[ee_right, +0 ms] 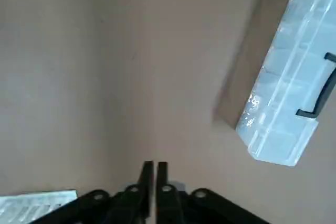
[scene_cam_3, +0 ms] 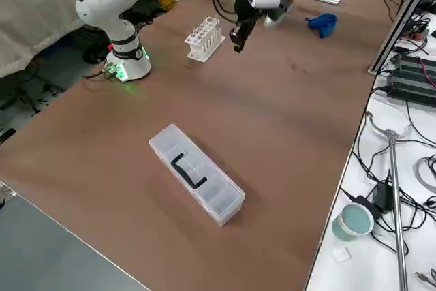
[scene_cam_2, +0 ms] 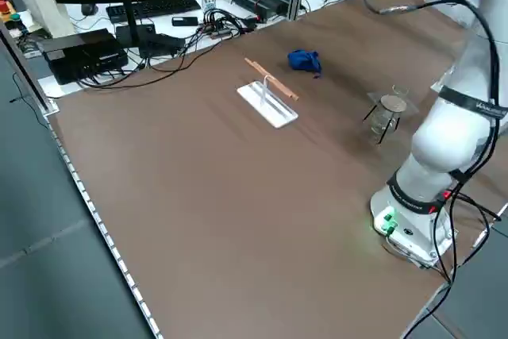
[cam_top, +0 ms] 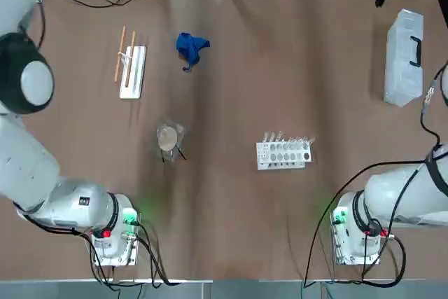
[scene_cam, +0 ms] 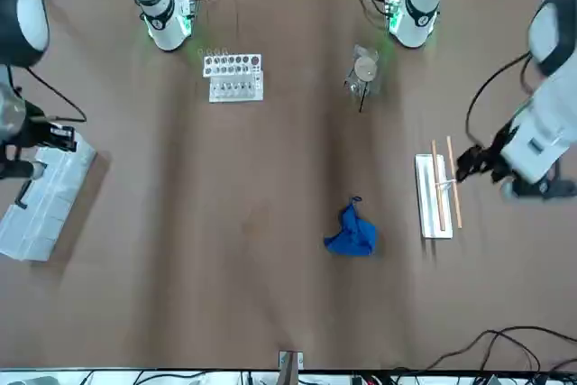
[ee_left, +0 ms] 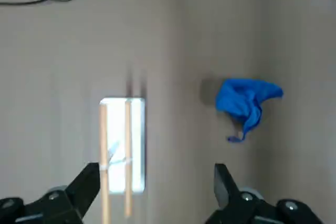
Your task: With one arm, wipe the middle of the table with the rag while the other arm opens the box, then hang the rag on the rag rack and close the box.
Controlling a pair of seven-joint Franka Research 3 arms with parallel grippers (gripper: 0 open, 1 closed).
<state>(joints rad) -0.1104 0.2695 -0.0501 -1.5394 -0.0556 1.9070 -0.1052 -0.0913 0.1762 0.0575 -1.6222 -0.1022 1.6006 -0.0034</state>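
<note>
Bright, even light falls from above on the bench (cam_top: pixel 231 208). Shadows are soft (a dim one beside the box (ee_right: pixel 286 85)). The left wrist view looks blurry.

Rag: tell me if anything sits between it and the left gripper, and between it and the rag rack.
Nothing visible does. The left gripper, jaws open, hovers near the rag rack, and only bare table lies between it and the rag. The strip of table between rag and rack is likewise free.
</note>
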